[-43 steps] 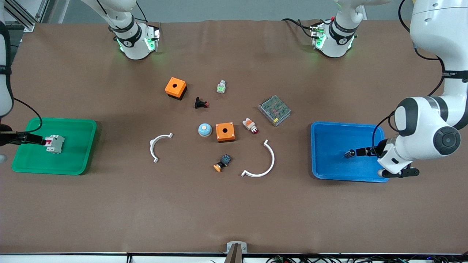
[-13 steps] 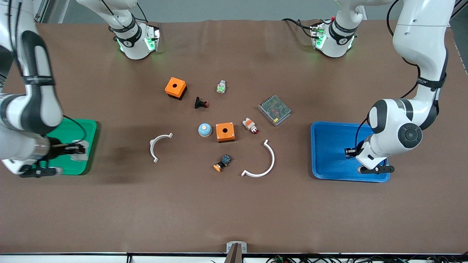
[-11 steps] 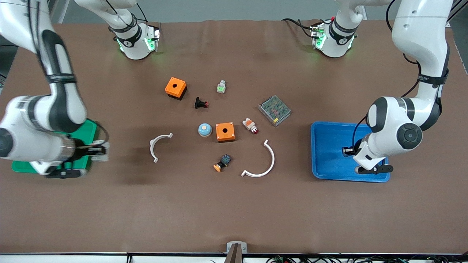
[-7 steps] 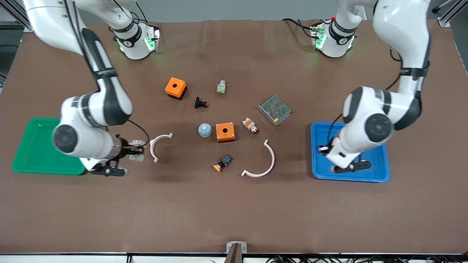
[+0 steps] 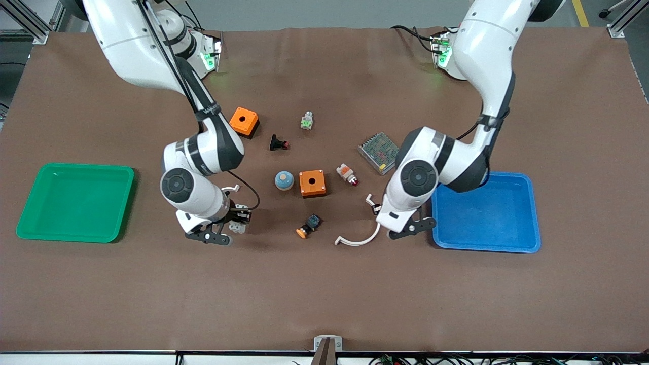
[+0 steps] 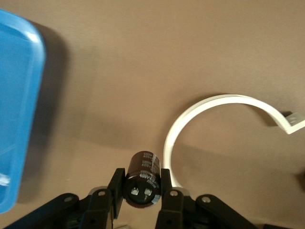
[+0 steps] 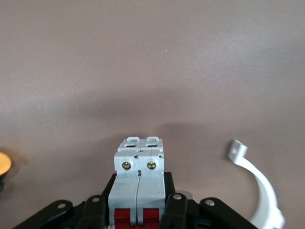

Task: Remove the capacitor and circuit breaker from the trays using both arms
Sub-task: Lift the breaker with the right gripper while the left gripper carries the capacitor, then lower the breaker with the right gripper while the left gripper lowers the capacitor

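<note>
From the front camera, both my arms have swung inward off the trays within the last second. My right gripper (image 5: 238, 223) now hangs over bare table beside the smaller white arc, clenched on the circuit breaker (image 5: 236, 226), which sat in the green tray (image 5: 30, 223) a few seconds ago. My left gripper (image 5: 375, 205) is beside the upper end of the larger white arc (image 5: 361, 238), just clear of the blue tray (image 5: 527, 213); its load is hidden here by the wrist. Both trays now look bare, so I judge the taking-out done and only the setting-down left.

My left wrist view shows the fingers (image 6: 166, 183) pinched on the capacitor (image 6: 142, 180), silvery end toward the lens, just beside the white arc (image 6: 200, 107). The blue tray's rim (image 6: 28, 86) is well apart. Open brown table lies between tray and arc; I would aim there rather than onto the arc.

My right wrist view shows the circuit breaker (image 7: 139, 179) squarely between my fingers (image 7: 174, 210), red levers toward me. Ahead is plain table; the smaller arc (image 7: 259, 188) is off to one side and an orange cap (image 7: 4, 163) shows at the edge, both apart from my path.
</note>
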{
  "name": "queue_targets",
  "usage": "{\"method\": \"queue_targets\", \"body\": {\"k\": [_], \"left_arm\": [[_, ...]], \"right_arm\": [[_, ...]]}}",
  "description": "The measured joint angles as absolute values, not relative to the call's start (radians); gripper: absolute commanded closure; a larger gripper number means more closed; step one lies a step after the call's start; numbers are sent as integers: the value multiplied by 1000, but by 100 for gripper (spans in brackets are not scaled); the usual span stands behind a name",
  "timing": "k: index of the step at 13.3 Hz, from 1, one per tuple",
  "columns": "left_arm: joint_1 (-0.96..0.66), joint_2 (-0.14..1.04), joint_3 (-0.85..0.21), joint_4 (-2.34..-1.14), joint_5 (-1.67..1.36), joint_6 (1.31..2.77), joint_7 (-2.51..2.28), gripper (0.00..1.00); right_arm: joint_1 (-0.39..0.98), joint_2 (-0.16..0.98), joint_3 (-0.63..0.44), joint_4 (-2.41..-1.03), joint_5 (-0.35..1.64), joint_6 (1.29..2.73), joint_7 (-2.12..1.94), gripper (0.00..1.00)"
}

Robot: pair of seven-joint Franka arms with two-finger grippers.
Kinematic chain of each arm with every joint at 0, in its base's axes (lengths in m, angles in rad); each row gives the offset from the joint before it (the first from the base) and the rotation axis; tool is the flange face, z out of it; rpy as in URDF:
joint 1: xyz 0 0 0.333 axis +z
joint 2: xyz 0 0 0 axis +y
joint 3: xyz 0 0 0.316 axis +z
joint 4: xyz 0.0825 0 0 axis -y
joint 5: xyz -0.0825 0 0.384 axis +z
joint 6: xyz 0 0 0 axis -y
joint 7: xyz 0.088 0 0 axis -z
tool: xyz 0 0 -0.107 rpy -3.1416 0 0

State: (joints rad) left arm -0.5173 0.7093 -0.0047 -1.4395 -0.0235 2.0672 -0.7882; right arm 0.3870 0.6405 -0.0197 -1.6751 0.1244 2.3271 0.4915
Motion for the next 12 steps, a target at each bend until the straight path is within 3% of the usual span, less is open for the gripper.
{"method": "queue_targets", "body": {"k": [4,8,9,10,11,12], "left_arm": [[-554,798,-6,-1345,-28,2095,-844,81],[-568,835,-6,-1330,-64,2159,-845,81],[-574,844,-6,-1329,-65,2168,-845,81],[-580,854,-6,-1329,-65,2180,-845,81],[-585,863,-6,-1329,-65,2193,-845,80],[-587,871,-6,-1329,-65,2201,-845,75]], "right_arm": [[406,685,-20,-1673,124,2386,514,99],[425,688,-20,-1672,125,2385,543,99],[433,688,-20,-1672,125,2384,554,95],[439,688,-20,-1672,125,2383,563,65],[446,688,-20,-1672,125,2383,567,1],[451,688,-20,-1672,125,2383,569,0]]}}
